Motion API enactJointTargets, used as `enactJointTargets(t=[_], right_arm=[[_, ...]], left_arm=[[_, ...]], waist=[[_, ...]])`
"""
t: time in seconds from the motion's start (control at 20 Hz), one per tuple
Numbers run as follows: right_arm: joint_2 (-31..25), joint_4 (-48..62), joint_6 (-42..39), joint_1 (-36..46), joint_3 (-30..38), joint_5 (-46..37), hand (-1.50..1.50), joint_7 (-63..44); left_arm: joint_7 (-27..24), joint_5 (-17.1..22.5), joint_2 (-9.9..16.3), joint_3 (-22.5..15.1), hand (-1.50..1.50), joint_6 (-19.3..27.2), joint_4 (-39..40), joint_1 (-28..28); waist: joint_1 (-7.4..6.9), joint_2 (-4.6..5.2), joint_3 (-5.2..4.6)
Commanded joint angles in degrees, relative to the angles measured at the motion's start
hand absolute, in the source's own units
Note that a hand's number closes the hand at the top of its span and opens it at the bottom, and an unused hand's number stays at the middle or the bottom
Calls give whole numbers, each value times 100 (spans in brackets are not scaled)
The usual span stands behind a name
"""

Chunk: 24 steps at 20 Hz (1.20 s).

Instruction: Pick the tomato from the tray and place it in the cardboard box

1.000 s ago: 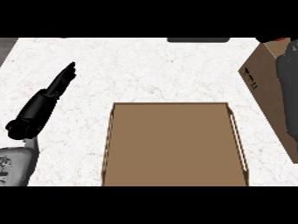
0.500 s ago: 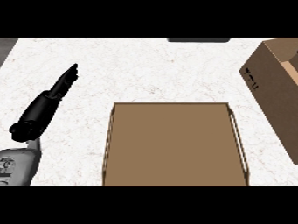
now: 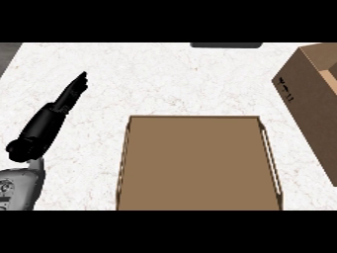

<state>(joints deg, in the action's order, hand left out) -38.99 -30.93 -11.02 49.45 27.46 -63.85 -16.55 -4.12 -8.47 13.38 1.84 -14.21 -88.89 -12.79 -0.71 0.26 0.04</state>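
Head view: left hand [image 3: 62, 101] rests with straight fingers on the white table [image 3: 171, 79], holding nothing; tray [image 3: 198, 163] (brown) beside cardboard box [image 3: 313, 104]. Tomato and right hand unseen.

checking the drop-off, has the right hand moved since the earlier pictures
Yes. A second ago it was over the cardboard box at the view's right; half a second ago only a sliver showed at the box's top right; now it is out of view.

A single head view looks steeply down on the desk [image 3: 171, 79]. The tray [image 3: 127, 163] sits at 6 o'clock, the cardboard box [image 3: 310, 113] at 3 o'clock.
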Motion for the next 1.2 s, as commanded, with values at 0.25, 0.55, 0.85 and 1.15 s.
enactJointTargets(t=[0.25, 0.55, 0.85, 1.15], right_arm=[[-269, 677, -462, -81, 190, 555, -150, 1494], [-117, 35, 520, 204, 1670, 2036, -150, 2216], [-173, 224, 966, 335, 3128, 3361, -150, 2052], [-469, 487, 1122, -528, 3605, 3932, -150, 2975]], left_arm=[[100, 28, -11, 48, 0, -50, -137, -18], [132, -2, 21, 58, 0, -46, -151, 163], [31, -9, -164, -37, 0, 32, -200, 260], [261, 1, -129, 32, 0, 1, -55, -109]], waist=[[-42, 16, 6], [116, -64, 30], [50, -13, 15], [41, 12, 10]])
